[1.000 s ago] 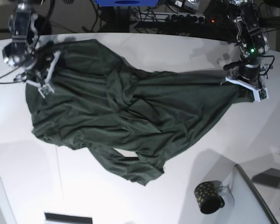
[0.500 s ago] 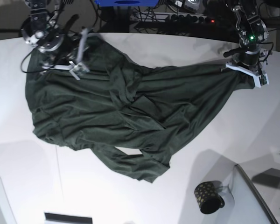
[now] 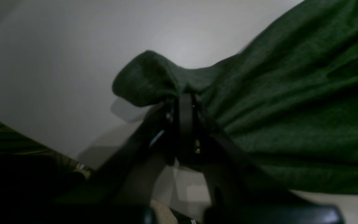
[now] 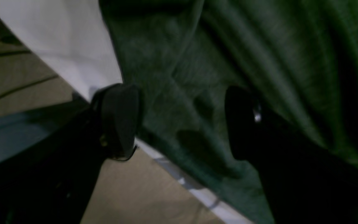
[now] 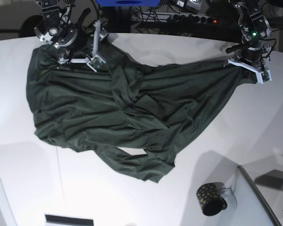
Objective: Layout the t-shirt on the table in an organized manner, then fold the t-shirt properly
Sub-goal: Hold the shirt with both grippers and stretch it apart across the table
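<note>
The left end effector [image 5: 249,67], at about 2 o'clock in the base view, is clamped on a bunched corner of the t-shirt [image 5: 127,113]; its wrist camera shows the cloth pinched between closed jaws above the table [image 3: 57,62]. The right end effector [image 5: 85,52], at about 11 o'clock, stands with its jaws wide apart over the shirt's far edge, and cloth lies between its fingers [image 4: 120,118]. The dark green shirt lies rumpled on the white table [image 5: 28,188], its long axis running from 10 o'clock towards 2 o'clock, with a folded lobe hanging towards 6 o'clock. No print or label is readable. A gold-dotted mug [image 5: 210,198] sits near 5 o'clock, well apart.
</note>
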Robot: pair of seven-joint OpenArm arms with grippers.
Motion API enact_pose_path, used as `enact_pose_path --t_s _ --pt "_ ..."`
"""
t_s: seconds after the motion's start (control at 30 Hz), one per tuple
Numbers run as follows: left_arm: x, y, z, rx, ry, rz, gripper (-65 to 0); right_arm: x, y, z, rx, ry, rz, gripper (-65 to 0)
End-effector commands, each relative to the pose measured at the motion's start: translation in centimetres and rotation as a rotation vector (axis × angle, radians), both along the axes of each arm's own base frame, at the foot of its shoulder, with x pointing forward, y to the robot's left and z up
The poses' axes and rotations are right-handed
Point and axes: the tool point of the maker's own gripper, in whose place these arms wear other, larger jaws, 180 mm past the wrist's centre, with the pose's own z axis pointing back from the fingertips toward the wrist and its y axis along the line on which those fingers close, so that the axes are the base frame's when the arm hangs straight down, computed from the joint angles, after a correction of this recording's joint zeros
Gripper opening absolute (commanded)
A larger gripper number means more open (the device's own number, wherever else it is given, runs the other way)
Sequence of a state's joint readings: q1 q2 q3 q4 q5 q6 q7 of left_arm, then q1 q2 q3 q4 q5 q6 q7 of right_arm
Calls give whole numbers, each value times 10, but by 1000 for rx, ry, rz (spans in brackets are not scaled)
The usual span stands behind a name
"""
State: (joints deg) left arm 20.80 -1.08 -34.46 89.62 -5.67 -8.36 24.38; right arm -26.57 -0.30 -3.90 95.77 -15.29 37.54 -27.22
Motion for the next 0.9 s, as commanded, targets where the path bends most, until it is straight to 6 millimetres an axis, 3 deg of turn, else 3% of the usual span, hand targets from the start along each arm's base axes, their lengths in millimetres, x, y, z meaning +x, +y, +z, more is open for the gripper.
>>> enact_pose_path --t_s 0.0,0.13,0.33,0.47,0.6,0.87 --pt "6 6 10 27 -36 -3 -650 2 2 2 19 -11 -10 -243" --pt "7 5 10 25 -36 -6 -650 -8 2 -12 19 36 -10 -353" --pt "7 5 10 25 -36 -6 -650 -4 -1 -14 12 36 -18 -650" --pt "6 7 10 27 -37 0 -650 5 -2 1 14 -12 -20 -650" --pt "5 7 10 28 -35 1 -650 18 -2 30 12 -100 -15 -650" --pt "2 7 9 28 -27 1 -650 55 -34 68 -162 -170 -10 -650"
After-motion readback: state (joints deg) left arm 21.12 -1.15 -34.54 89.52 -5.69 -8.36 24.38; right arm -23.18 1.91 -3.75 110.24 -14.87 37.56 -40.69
